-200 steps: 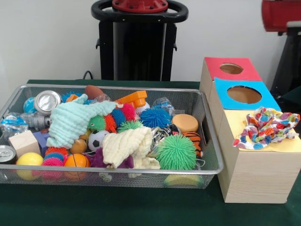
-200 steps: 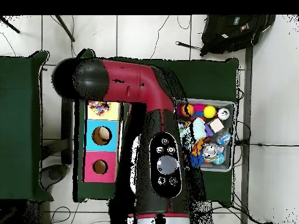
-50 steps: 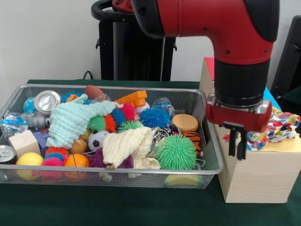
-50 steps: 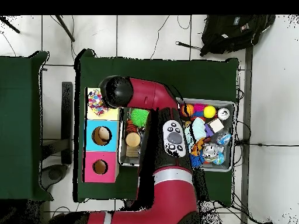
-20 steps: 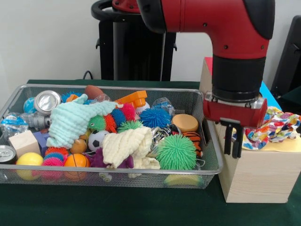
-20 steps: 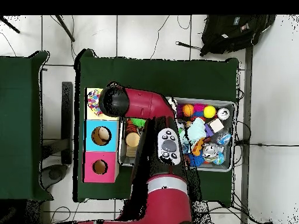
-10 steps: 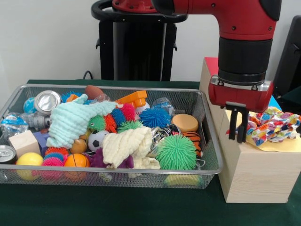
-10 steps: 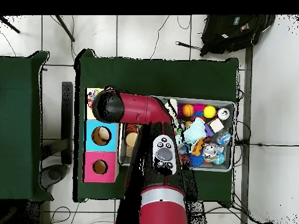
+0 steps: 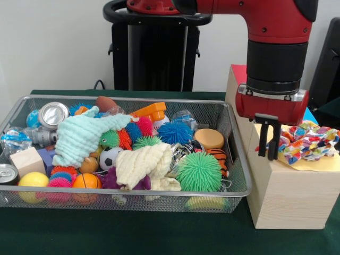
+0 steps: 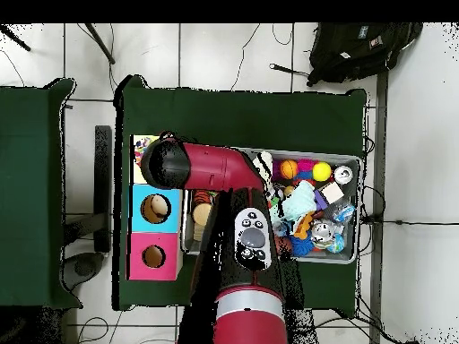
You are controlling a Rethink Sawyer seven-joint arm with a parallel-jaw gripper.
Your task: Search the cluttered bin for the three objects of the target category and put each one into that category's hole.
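Tool [image 9: 270, 153] lower now — above box [image 9: 289, 196]

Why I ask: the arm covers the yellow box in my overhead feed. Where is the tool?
Observer: The tool hangs over the yellow-topped box, at its edge nearest the bin.
Operator: Holding anything?
Observer: No. Its fingers are closed with nothing between them.
Operator: And the patterned cloth?
Observer: The patterned cloth lies crumpled on the yellow top, beside the tool.
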